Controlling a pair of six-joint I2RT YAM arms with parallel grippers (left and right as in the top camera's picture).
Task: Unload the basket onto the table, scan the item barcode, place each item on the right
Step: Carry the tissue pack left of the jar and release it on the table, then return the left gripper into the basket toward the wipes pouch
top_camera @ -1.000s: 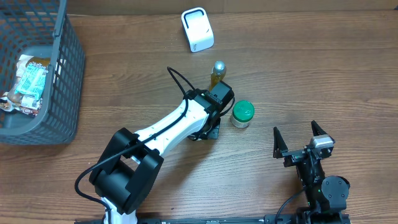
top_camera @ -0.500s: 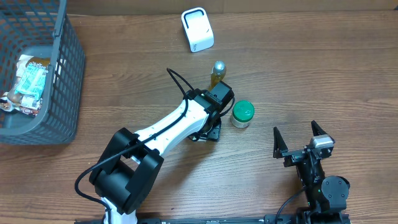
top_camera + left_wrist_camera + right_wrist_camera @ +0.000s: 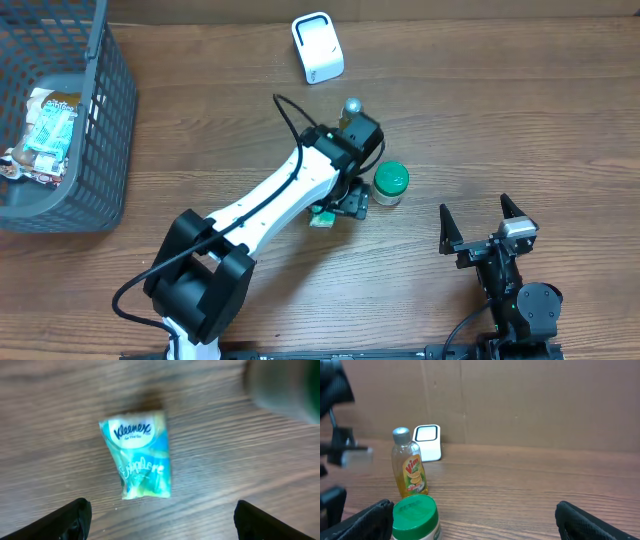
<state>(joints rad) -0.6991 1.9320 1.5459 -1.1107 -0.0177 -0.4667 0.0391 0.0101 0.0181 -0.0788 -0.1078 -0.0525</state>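
The left gripper [image 3: 162, 519] hangs spread open over the tissue pack [image 3: 141, 455], which lies flat on the table [image 3: 50, 420] beside the jar [image 3: 390, 184], so it should move straight vertically without nudging either, while the right gripper [image 3: 473, 203] waits open.

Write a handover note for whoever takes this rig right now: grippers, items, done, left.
Left gripper: open, over the Kleenex tissue pack, not touching it.
Right gripper: open, empty, at the near right of the table.
Items: the pack lies flat on the table near the green-lidded jar; the Vim bottle stands beyond it; the white scanner is at the far edge; the basket on the left holds a snack packet.
Done: no item is at the scanner; no scan is evident.
Left: grasp an item and show its barcode to the scanner.
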